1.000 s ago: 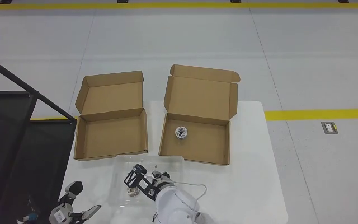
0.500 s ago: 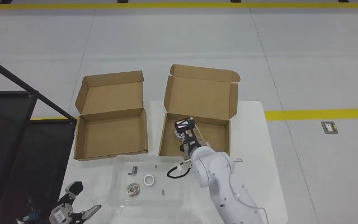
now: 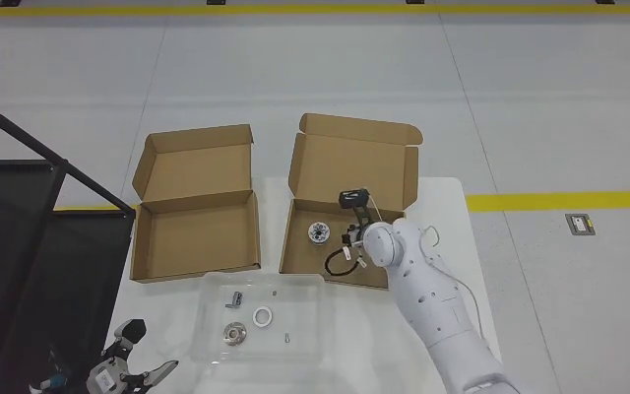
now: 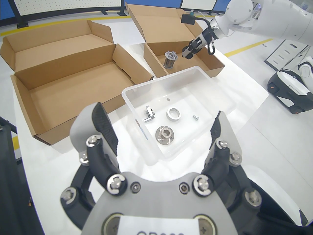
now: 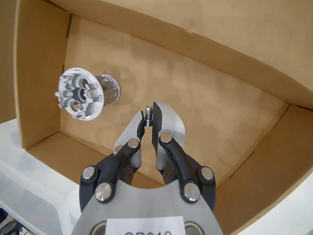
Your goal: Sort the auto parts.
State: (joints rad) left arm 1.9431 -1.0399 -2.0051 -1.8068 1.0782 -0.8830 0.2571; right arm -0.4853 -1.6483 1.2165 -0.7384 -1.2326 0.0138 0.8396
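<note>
My right gripper (image 5: 147, 118) is shut on a small steel bolt (image 5: 148, 116) and hangs over the floor of the right cardboard box (image 3: 386, 268), right of a silver slotted hub (image 5: 83, 94) standing in it. From the top view, that gripper (image 3: 351, 241) is near the box's middle. A clear plastic tray (image 4: 133, 91) at the table's front holds a metal ring (image 4: 173, 113), a flanged disc (image 4: 165, 135), a small bracket (image 4: 149, 115) and another small bolt (image 4: 196, 117). My left gripper (image 4: 159, 112) is open and holds nothing, low at the table's front left corner, short of the tray.
An open cardboard box (image 3: 197, 241) with nothing in it sits left of the right box, partly off the table's left edge. A black frame (image 3: 59, 177) stands at the far left. Bare white table (image 3: 443, 325) lies right of the tray.
My right arm has lifted out of the tray and swung back and to the right, over the right box, with the small bolt in its fingers. The left arm has not moved.
</note>
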